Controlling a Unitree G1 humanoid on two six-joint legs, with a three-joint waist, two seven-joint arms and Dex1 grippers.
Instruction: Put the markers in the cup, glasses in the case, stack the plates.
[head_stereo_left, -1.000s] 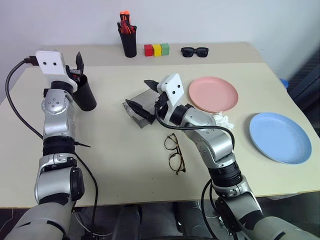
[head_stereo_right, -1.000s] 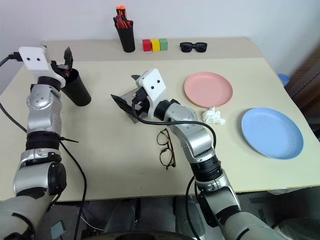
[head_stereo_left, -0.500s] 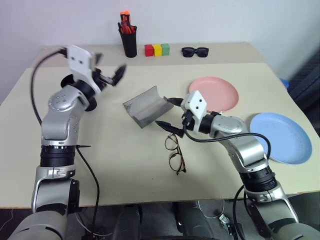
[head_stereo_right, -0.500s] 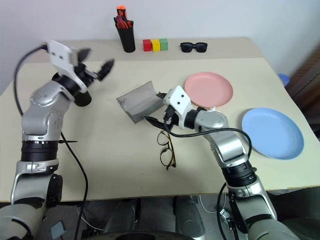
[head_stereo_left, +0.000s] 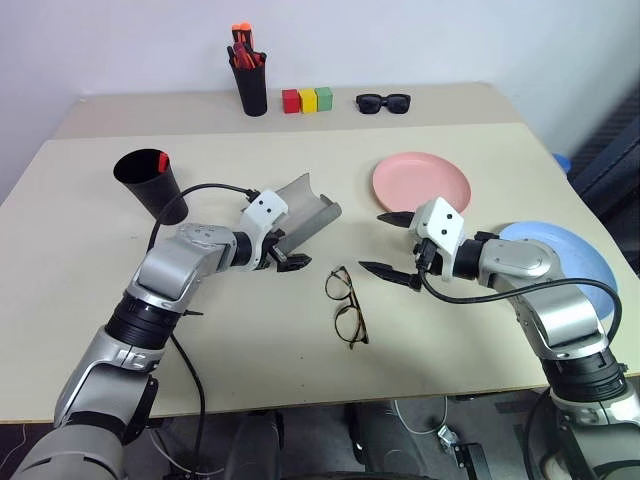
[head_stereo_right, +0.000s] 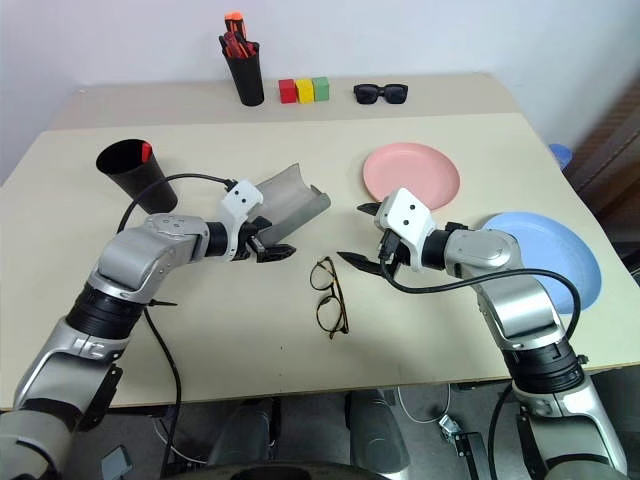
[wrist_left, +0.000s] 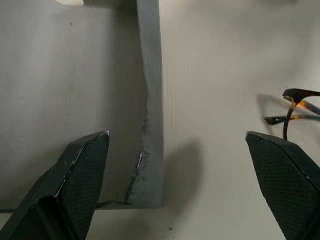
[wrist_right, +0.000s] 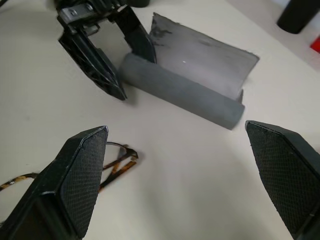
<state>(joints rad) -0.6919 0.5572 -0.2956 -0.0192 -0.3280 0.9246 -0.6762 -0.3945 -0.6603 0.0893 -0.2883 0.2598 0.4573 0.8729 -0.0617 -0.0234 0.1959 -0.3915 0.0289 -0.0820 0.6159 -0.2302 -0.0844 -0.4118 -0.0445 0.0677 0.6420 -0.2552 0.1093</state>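
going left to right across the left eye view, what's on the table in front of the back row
cup → left gripper → case → glasses → right gripper → pink plate → blue plate

We see a beige tabletop (head_stereo_left: 300, 400); on it a grey case (head_stereo_left: 305, 205), glasses (head_stereo_left: 345, 305) with dark, tortoiseshell-tinged frames near the case, a pink plate (head_stereo_left: 425, 182) and a light blue plate (head_stereo_left: 565, 250) beyond it, a black cup (head_stereo_left: 150, 185) showing red inside, and red, yellow and green blocks (head_stereo_left: 307, 99).
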